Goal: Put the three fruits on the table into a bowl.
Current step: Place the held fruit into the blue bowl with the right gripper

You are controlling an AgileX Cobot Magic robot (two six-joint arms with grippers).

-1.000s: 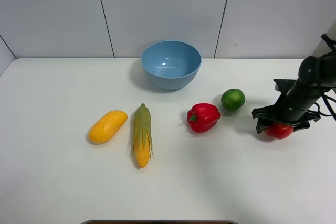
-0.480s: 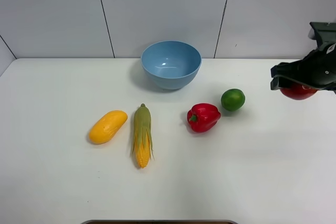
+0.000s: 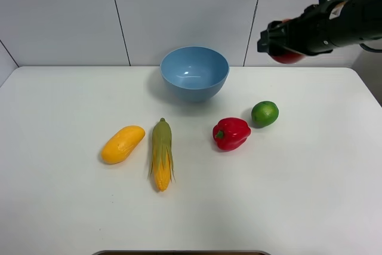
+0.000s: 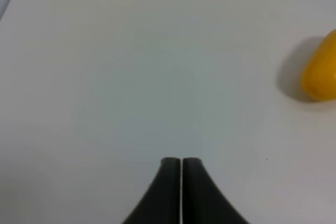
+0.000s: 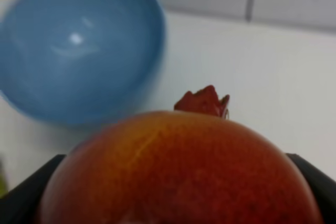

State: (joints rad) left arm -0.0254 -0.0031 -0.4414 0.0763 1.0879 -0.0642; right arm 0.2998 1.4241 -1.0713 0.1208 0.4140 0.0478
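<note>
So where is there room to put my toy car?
The front of the table, nearer than the corn and pepper, is bare. So is the left side beyond the mango. It's crowded between the bowl, pepper and lime.

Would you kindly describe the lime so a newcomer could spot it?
Find the blue bowl at the back of the table. Front-right of it lies a red pepper; the lime sits right of that, the only small round green thing.

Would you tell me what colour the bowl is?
The bowl is light blue, clearest in the exterior high view.
</note>
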